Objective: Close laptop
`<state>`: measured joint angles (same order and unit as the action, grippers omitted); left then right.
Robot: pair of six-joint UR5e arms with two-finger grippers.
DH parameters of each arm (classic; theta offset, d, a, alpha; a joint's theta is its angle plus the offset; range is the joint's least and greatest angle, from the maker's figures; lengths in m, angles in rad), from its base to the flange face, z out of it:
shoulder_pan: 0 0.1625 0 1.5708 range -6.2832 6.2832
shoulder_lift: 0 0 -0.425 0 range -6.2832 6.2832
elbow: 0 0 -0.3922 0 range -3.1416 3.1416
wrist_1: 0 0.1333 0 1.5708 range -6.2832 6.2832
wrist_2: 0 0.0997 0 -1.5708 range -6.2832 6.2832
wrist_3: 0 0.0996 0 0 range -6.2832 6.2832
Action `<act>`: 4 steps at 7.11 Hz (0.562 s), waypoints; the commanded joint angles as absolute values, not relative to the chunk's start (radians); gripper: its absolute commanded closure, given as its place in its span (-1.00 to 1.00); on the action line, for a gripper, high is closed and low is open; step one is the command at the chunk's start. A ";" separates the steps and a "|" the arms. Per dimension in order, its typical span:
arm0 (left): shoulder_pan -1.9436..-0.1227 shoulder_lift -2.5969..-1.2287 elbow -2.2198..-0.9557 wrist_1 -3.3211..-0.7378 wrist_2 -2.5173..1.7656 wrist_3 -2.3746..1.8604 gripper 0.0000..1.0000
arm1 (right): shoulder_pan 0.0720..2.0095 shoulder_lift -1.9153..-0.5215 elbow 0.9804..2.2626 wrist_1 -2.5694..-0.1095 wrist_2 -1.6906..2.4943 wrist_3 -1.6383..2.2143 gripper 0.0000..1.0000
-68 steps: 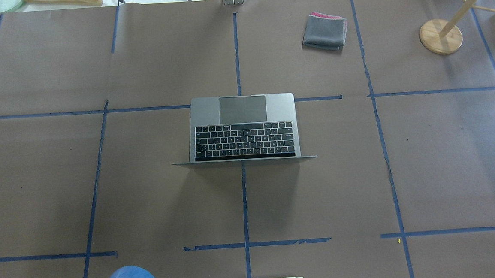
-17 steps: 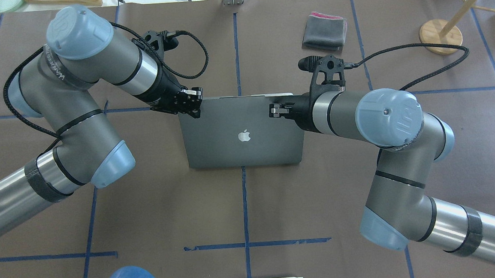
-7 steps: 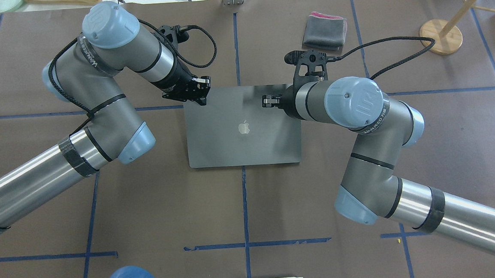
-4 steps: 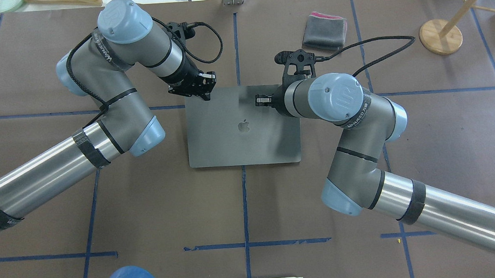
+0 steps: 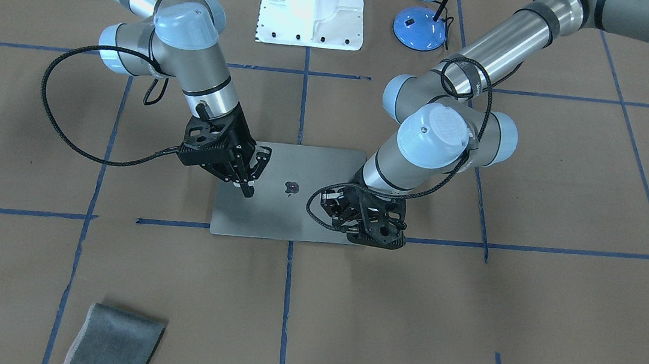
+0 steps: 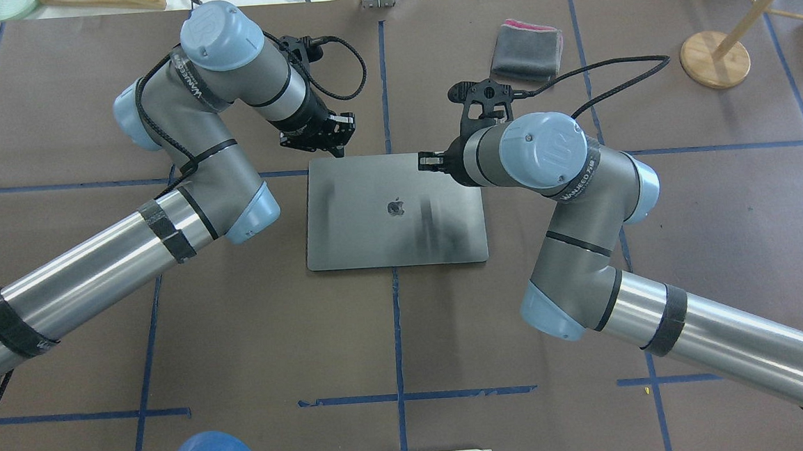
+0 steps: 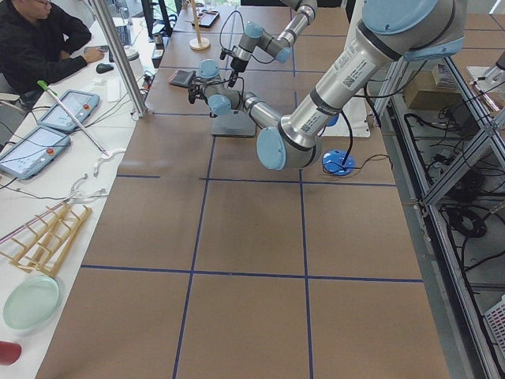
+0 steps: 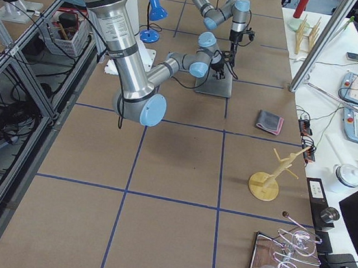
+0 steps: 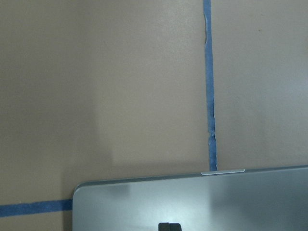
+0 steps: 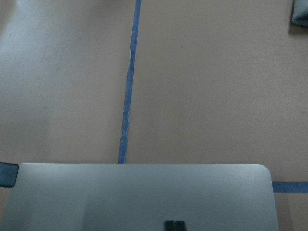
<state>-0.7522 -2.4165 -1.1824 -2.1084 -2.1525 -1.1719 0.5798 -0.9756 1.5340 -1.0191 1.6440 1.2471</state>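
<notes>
At the far edge of the laptop (image 6: 394, 212) — lid down flat — dents could be caused if it's pressed harder by the left gripper (image 6: 336, 148) and right gripper (image 6: 425, 162), both pinched together.

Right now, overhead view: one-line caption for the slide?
Laptop lies closed flat; left gripper and right gripper, both shut, sit at its far edge.

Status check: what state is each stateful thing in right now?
laptop: closed, lid flat on the base.
left pincer: shut, tip at the lid's far edge.
right pincer: shut, tip over the lid's far edge.
grey cloth: folded, apart from the laptop.
</notes>
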 commanded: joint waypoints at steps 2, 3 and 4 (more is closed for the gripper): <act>-0.739 -2.422 -1.146 -2.112 -2.138 -1.172 0.99 | 0.598 -0.968 1.531 -1.019 1.681 1.249 1.00; -0.723 -2.422 -1.129 -2.134 -2.110 -1.172 0.99 | 0.603 -0.966 1.531 -1.017 1.687 1.249 1.00; -0.715 -2.422 -1.112 -2.157 -2.105 -1.172 0.99 | 0.604 -0.966 1.534 -1.017 1.687 1.250 1.00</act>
<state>-0.7268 -2.4220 -1.1321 -2.1324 -2.1188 -1.1720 0.6004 -0.9672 1.5314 -1.0176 1.6827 1.2490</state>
